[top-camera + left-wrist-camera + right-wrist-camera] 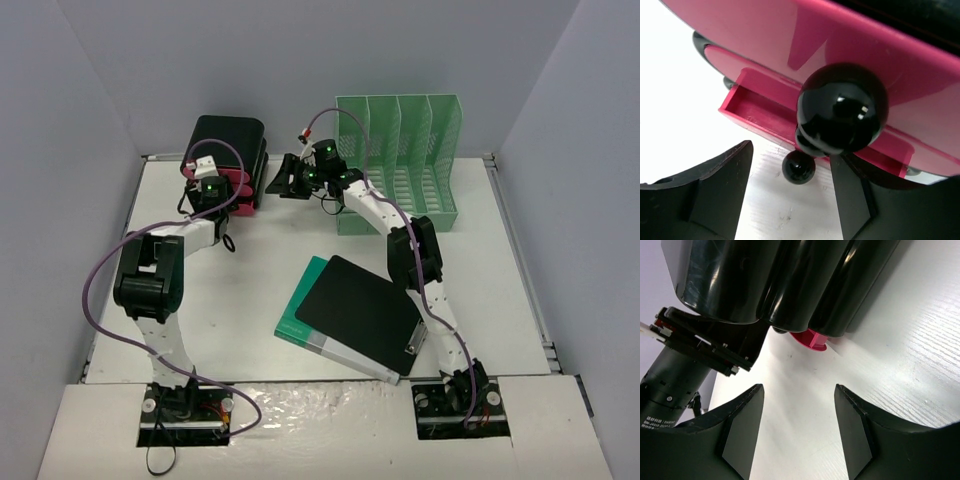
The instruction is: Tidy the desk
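Held left tool [794,152] open just below the black knob [842,107] of a pink drawer [755,107], seemingly not touching. Held right tool [799,387] open by the black cabinet [765,275], low over the white worktop [250,290] beneath both arms.

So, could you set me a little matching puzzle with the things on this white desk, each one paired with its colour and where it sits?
Things:
1. file rack
2. drawer box
3. flat board
4. book

Descriptions:
A. teal, mostly covered, near the front
B. green, standing at the far right
C. black with pink drawers, at the far left
D. black, lying on top of another thing

Pairs: 1-B, 2-C, 3-D, 4-A
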`<action>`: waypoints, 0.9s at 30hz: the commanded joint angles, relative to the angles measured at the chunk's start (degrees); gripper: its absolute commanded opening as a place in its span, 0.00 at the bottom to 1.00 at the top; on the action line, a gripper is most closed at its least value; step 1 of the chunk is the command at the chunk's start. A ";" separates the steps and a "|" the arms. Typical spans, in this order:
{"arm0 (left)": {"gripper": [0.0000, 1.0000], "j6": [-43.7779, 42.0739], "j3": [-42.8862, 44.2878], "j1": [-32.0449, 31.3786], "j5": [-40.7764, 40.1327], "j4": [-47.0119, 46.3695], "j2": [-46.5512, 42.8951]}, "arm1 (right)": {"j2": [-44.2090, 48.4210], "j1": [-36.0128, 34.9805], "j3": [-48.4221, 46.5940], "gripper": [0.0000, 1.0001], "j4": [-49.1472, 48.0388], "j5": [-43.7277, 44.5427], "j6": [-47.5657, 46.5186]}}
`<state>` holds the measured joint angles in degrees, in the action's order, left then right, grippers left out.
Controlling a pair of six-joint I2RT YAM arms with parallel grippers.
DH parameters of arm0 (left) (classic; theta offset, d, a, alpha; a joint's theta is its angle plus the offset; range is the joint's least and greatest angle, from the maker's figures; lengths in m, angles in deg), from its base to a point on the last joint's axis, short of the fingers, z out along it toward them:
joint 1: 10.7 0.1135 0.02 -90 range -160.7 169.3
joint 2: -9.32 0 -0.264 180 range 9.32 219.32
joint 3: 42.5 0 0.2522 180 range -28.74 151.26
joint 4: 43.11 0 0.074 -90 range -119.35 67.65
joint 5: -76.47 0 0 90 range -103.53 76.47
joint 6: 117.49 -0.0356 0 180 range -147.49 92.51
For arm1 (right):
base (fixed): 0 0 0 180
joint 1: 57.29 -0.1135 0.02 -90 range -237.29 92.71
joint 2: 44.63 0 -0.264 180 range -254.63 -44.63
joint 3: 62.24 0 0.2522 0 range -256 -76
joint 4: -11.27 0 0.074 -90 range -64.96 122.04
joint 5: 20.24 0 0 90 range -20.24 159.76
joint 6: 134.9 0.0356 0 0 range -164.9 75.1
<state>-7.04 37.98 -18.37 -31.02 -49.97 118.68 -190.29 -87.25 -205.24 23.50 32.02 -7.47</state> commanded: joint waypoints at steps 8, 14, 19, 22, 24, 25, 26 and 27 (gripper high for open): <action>0.59 4.69 -0.27 1.76 1.10 -2.95 -5.89 | 4.29 0.67 -3.61 0.55 -2.07 -0.42 -0.45; 0.59 4.95 -4.34 1.25 -0.20 1.08 -13.07 | 3.28 0.78 -6.55 0.56 -2.51 -0.22 0.72; 0.59 5.12 -5.90 1.85 -1.97 6.91 -18.02 | 3.20 0.61 -6.71 0.61 -3.89 0.73 2.06; 0.59 5.11 -5.32 2.32 -3.06 10.15 -20.22 | 2.44 0.63 -7.68 0.62 -4.29 0.92 2.63; 0.59 5.03 -5.63 2.44 -2.95 10.99 -20.81 | 1.84 0.82 -8.64 0.63 -4.48 0.96 3.21; 0.59 5.12 -5.67 2.52 -2.94 11.44 -20.84 | 1.51 0.92 -9.32 0.63 -4.54 0.91 3.37; 0.59 5.41 -5.50 2.63 -3.05 12.20 -20.78 | 1.16 1.09 -10.07 0.64 -4.60 0.91 3.43; 0.59 6.29 -5.46 2.78 -2.78 12.95 -20.71 | 0.85 1.13 -10.59 0.66 -4.62 0.85 3.50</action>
<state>-2.73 31.01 -16.36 -32.52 -39.92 100.17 -190.53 -86.83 -210.63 23.52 33.00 -5.13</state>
